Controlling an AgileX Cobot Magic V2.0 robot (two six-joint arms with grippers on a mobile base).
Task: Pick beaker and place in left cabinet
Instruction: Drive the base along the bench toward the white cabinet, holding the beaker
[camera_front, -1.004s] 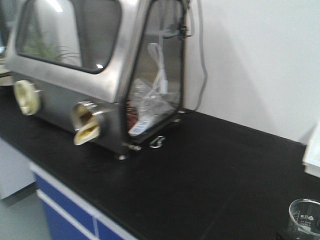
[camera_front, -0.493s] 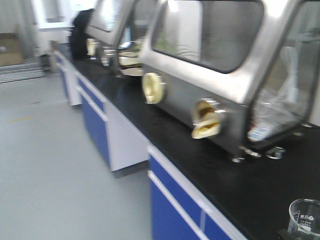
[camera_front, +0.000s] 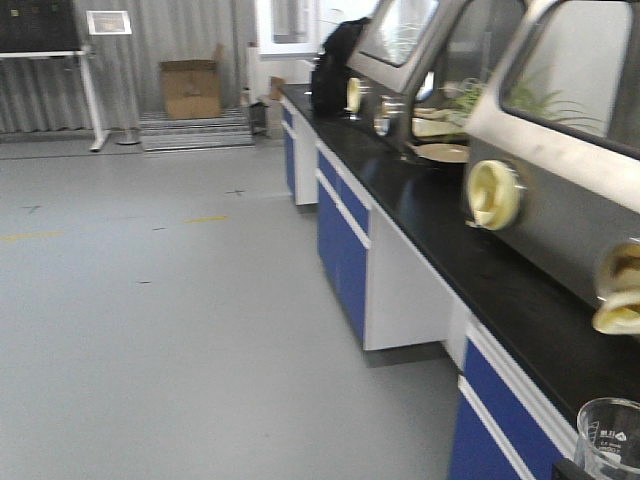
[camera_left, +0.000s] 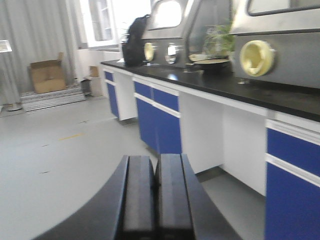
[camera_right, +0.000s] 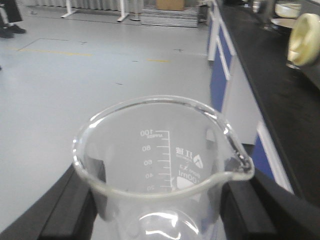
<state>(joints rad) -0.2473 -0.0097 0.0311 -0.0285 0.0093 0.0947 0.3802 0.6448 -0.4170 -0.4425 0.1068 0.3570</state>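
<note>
Beaker clamped btwn right pincer jaws; left pincer closed.

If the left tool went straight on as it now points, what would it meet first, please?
The left tool would probably meet the blue cabinet front under the black bench first; open floor lies between, though depth is unclear.

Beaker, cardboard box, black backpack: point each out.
beaker (camera_right: 160, 165): right wrist view, graduated glass wall.
cardboard box (camera_front: 191, 90): front view, front face.
black backpack (camera_front: 335, 70): front view, middle of its body.
</note>
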